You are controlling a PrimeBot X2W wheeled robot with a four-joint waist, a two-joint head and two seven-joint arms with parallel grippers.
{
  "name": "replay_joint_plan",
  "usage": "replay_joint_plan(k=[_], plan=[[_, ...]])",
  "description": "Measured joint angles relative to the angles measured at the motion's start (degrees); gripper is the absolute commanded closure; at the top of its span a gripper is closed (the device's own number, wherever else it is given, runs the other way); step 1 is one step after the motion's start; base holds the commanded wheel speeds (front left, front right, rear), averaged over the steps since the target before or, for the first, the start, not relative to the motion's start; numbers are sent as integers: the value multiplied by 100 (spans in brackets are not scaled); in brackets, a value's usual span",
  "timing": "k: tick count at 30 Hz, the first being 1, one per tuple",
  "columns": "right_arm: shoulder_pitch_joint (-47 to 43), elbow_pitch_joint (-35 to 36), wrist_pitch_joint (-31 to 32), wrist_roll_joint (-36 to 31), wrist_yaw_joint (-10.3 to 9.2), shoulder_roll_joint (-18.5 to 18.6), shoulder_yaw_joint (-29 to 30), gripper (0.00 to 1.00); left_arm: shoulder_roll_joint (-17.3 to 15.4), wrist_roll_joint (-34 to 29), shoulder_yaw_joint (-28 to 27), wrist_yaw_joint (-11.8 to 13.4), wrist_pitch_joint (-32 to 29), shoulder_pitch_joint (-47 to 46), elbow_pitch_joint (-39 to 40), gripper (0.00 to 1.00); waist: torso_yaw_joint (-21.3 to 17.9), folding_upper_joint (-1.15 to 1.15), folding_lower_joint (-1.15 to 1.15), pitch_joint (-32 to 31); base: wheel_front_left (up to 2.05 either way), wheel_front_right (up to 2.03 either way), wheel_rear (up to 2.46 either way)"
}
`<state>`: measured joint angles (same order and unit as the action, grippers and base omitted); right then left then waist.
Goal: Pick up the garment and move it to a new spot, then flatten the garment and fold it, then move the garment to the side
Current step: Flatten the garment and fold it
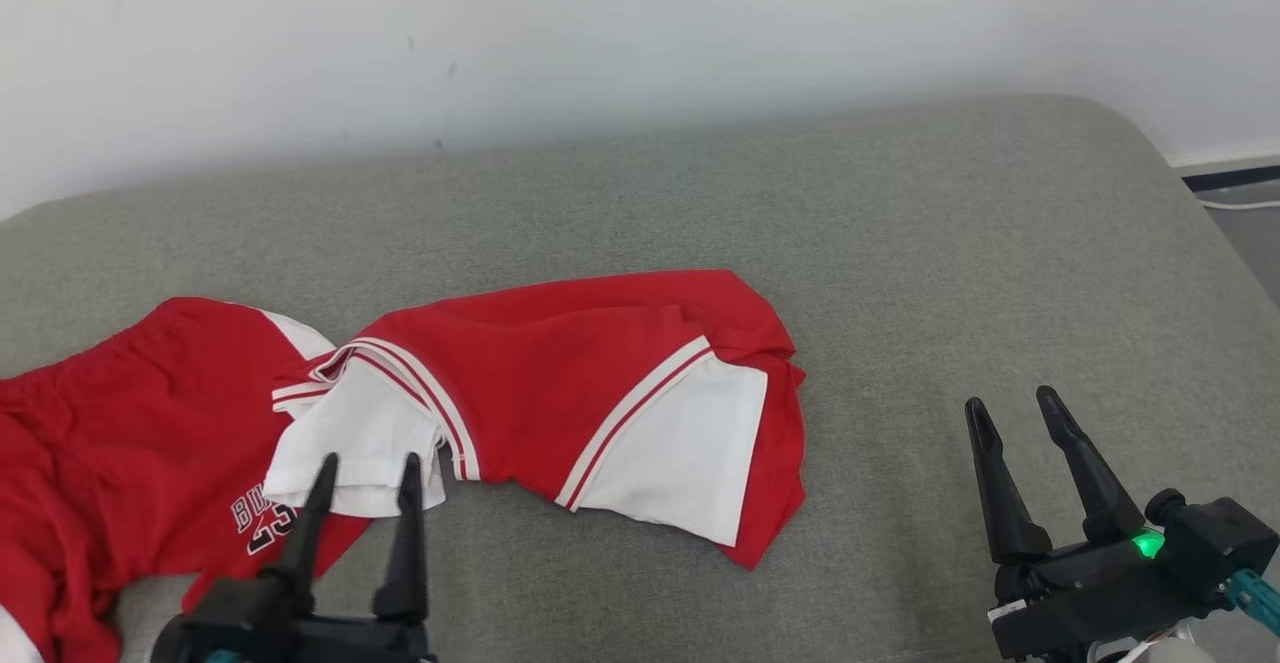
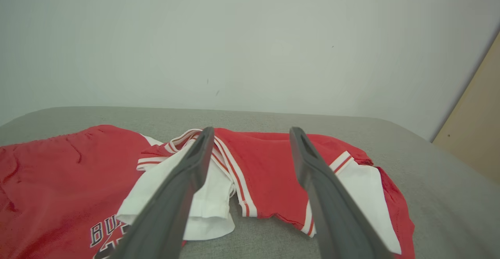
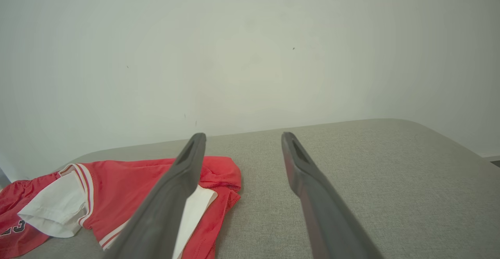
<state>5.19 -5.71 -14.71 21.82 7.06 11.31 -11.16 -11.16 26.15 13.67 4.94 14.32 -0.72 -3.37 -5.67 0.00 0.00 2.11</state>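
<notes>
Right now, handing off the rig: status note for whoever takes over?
Left gripper: open, empty, at the near white panel of the garment.
Right gripper: open, empty, above bare grey cushion, right of the garment.
Garment: crumpled, unfolded, on the cushion's left part.
Done: no flattening or folding shows.
Left: grasp, move, flatten, fold, set aside.

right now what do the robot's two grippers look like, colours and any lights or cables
The left gripper and right gripper each have two long, dark grey, tapering fingers with a narrow slot near the tip, rising from a blocky black base. The right one's base carries a lit green light and a teal cable at its side.
</notes>
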Motion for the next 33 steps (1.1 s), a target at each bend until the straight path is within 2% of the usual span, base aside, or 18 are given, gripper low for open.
replay_joint_plan(k=[9, 18, 27, 33], plan=[[163, -8, 0, 0, 1, -58, -43, 0, 203, -336, 892, -431, -31, -388, -492, 0, -207, 0, 0, 187, 0, 0, 0], [344, -35, 0, -1, 1, -136, -99, 0, 355, -698, 1647, -838, -463, -888, -1412, 0, -504, 0, 0, 421, 0, 0, 0], [528, -22, 0, -2, 1, -157, -100, 0, 542, -966, 2011, -958, -787, -1624, -2260, 0, -788, 0, 1, 741, 0, 0, 0], [734, -40, 0, -10, 1, -196, -152, 0, 602, -969, 2051, -1009, -876, -1939, -2771, 0, -968, 0, 1, 941, 0, 0, 0]])
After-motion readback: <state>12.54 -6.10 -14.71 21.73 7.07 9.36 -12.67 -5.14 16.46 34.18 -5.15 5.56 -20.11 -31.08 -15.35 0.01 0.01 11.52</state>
